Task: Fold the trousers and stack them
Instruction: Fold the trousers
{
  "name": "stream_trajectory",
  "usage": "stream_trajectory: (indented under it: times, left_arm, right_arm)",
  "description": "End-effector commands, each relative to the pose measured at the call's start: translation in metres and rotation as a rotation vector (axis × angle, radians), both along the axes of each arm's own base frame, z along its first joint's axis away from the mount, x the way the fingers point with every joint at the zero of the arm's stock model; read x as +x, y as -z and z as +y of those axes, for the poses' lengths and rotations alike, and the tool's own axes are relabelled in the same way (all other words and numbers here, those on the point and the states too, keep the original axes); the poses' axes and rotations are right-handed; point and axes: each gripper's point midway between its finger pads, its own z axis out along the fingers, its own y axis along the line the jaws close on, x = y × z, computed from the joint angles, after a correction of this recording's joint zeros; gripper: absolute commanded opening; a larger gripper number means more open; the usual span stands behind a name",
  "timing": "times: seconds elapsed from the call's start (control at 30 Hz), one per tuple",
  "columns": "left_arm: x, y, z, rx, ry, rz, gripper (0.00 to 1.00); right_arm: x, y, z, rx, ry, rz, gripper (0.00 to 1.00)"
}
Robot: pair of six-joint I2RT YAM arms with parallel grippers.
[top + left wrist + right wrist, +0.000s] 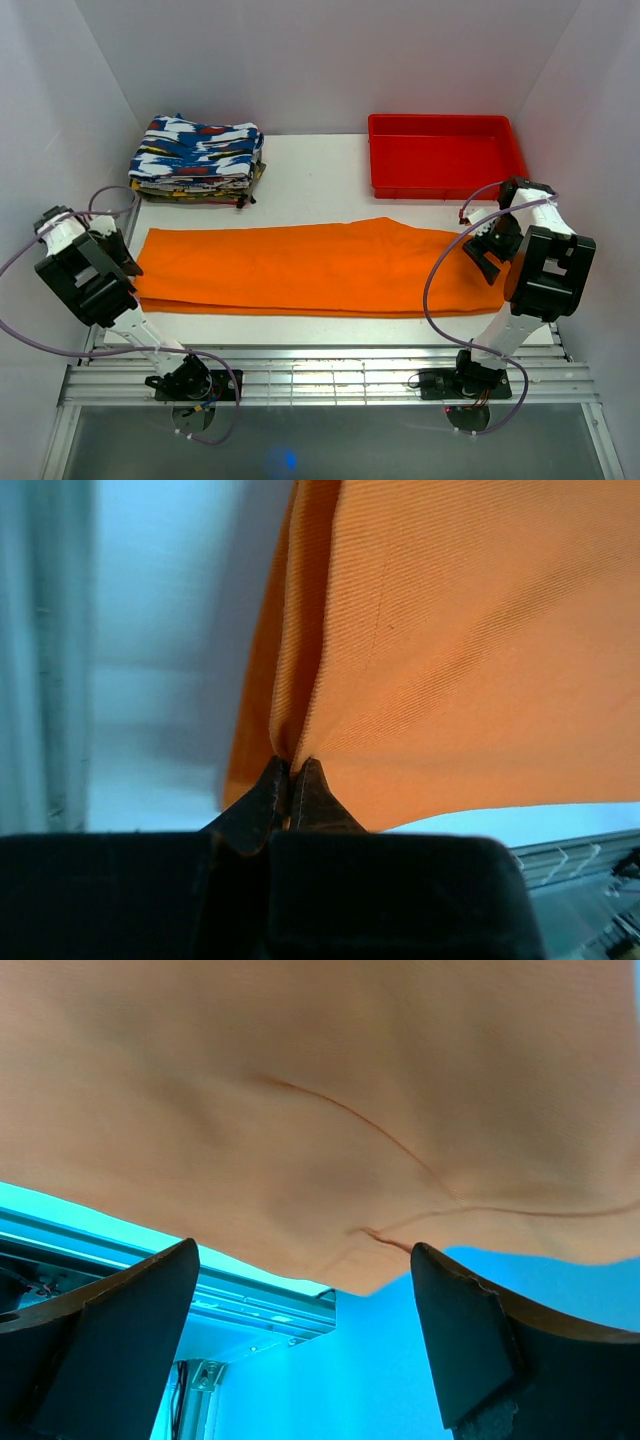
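Observation:
The bright-orange trousers (300, 265) lie flat across the table, folded lengthwise into a long strip. My left gripper (128, 262) is at their left end. In the left wrist view it (291, 765) is shut on a pinched fold of the trousers' edge (450, 650). My right gripper (485, 255) is at their right end. In the right wrist view it (305, 1260) is open, its jaws wide apart, with the trousers' corner (330, 1110) just beyond the tips and nothing between them.
A stack of blue, white and red patterned folded clothes (197, 160) sits at the back left. A red plastic tray (445, 155) stands at the back right. White walls close in both sides. A metal rail (320, 375) runs along the near edge.

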Motion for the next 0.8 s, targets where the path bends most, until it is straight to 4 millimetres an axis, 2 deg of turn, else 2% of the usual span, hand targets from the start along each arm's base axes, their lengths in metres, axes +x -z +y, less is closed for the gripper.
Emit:
stream_trajectory:
  times: [0.0,0.03,0.1,0.13,0.23,0.3,0.43,0.47,0.53,0.7,0.77]
  left_arm:
    - [0.004,-0.039,0.036,0.1,-0.004,-0.076,0.0]
    - [0.006,-0.052,0.044,0.12,-0.002,-0.092,0.0]
    - [0.006,-0.067,0.051,0.154,0.039,-0.114,0.0]
    - [0.014,-0.083,0.053,0.175,0.063,-0.161,0.0]
    - [0.016,-0.106,0.04,0.199,0.153,-0.194,0.0]
    - [0.017,-0.107,0.032,0.198,0.166,-0.178,0.0]
    - [-0.002,-0.062,0.029,0.122,0.104,-0.034,0.0]
    - [-0.011,-0.049,0.029,0.108,0.077,0.006,0.0]
    - [-0.011,-0.04,0.039,0.14,0.035,0.006,0.0]
    - [-0.03,-0.011,0.057,0.239,0.004,0.112,0.0]
    - [-0.028,-0.004,0.065,0.274,-0.002,0.11,0.04]
  right_arm:
    - [-0.004,-0.015,0.004,0.023,-0.007,-0.019,0.92]
    - [-0.006,-0.015,0.005,0.025,-0.008,-0.019,0.92]
    - [-0.007,-0.016,0.005,0.024,-0.011,-0.021,0.92]
    - [-0.008,-0.017,0.005,0.027,-0.016,-0.024,0.92]
    - [-0.012,-0.019,0.007,0.033,-0.019,-0.032,0.92]
    - [-0.014,-0.02,0.008,0.041,-0.017,-0.036,0.92]
    - [-0.017,-0.018,0.01,0.049,-0.017,-0.038,0.92]
    - [-0.017,-0.017,0.011,0.049,-0.017,-0.035,0.92]
    - [-0.018,-0.018,0.009,0.044,-0.016,-0.034,0.92]
    - [-0.016,-0.019,0.006,0.034,-0.028,-0.024,0.92]
    - [-0.017,-0.015,0.007,0.037,-0.028,-0.007,0.92]
